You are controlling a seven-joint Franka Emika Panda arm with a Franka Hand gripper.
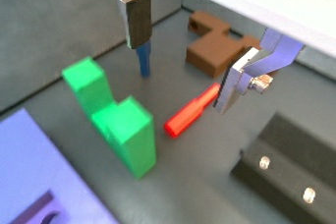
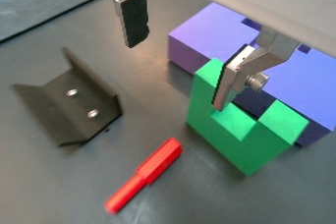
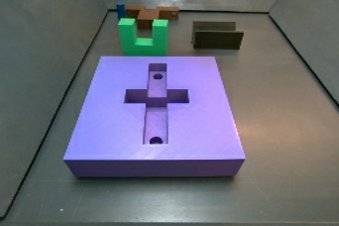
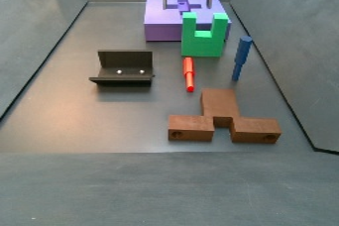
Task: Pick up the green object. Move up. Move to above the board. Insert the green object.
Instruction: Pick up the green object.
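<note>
I am looking into a grey walled bay with a dark grey tabletop [image 4: 79, 91], its sloping side walls closing in on both flanks. The gripper [image 2: 184, 49] hangs above the red stick, its jaws apart and holding nothing; in both side views only the finger tips show at the top edge, the rest cut off. The green object [image 3: 143, 36] stands upright on its base, prongs up, just beside the far short edge of the board [image 3: 157, 114], whether touching I cannot tell. The board lies flat, its cross-shaped recess and two small round holes uncovered. In a wrist view the board [image 1: 39, 184] is cut off at the corner of the picture. The fixture [image 4: 125, 69] stands well apart from the green object on open floor. A red stick [image 4: 188, 72] lies between the fixture and an upright blue post [image 4: 241, 58]. A brown block [image 4: 223, 121] lies near the tabletop's edge; in a side view it [image 3: 153, 16] is partly hidden behind the green object. There is bare floor around the board's long sides.
</note>
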